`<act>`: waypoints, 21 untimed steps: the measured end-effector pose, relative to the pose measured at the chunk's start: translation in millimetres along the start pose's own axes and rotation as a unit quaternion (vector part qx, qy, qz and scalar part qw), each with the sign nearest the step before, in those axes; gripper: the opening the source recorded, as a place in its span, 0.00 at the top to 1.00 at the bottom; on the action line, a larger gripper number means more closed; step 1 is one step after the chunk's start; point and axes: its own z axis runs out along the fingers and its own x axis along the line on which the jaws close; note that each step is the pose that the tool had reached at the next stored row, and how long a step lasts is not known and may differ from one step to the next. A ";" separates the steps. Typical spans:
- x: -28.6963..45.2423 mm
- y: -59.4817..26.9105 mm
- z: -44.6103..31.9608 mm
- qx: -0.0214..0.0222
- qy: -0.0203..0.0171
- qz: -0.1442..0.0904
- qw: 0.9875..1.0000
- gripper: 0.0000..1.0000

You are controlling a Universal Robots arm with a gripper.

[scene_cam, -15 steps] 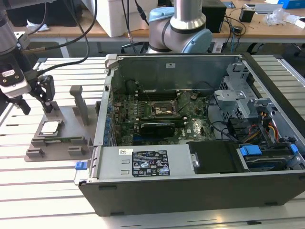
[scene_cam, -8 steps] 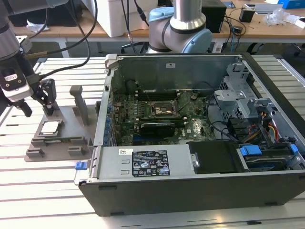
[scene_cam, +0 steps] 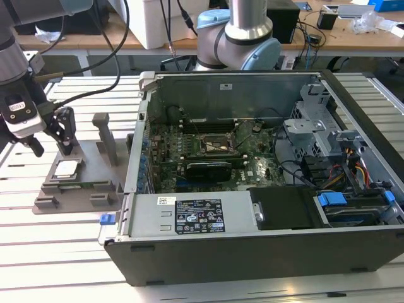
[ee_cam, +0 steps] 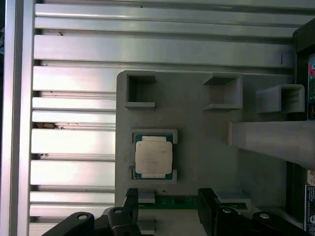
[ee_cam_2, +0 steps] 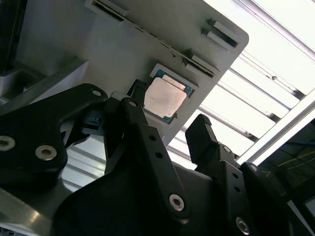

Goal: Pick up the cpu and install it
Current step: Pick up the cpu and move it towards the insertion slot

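Observation:
The cpu (scene_cam: 67,168) is a small silvery square chip lying flat in a recess of the grey plastic tray (scene_cam: 85,189), at the exterior view's left. My gripper (scene_cam: 52,150) hangs just above the tray, close over the chip, with its black fingers apart and nothing between them. Both wrist views show the cpu (ee_cam_2: 165,97) (ee_cam: 153,156) seated in its pocket just beyond the tips of my open gripper (ee_cam_2: 170,105) (ee_cam: 169,195). The dark metal-framed socket (scene_cam: 218,144) sits on the motherboard inside the open computer case (scene_cam: 252,252).
Upright posts (scene_cam: 104,136) rise from the tray beside the gripper. The case wall (scene_cam: 140,132) stands just to the tray's right in the exterior view. Cables, a drive cage (scene_cam: 309,126) and a black card (scene_cam: 208,169) crowd the case interior. The table is slatted aluminium (scene_cam: 57,252).

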 end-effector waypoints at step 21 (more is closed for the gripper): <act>1.5 14.8 37.2 0.003 0.000 -0.004 1.000 0.40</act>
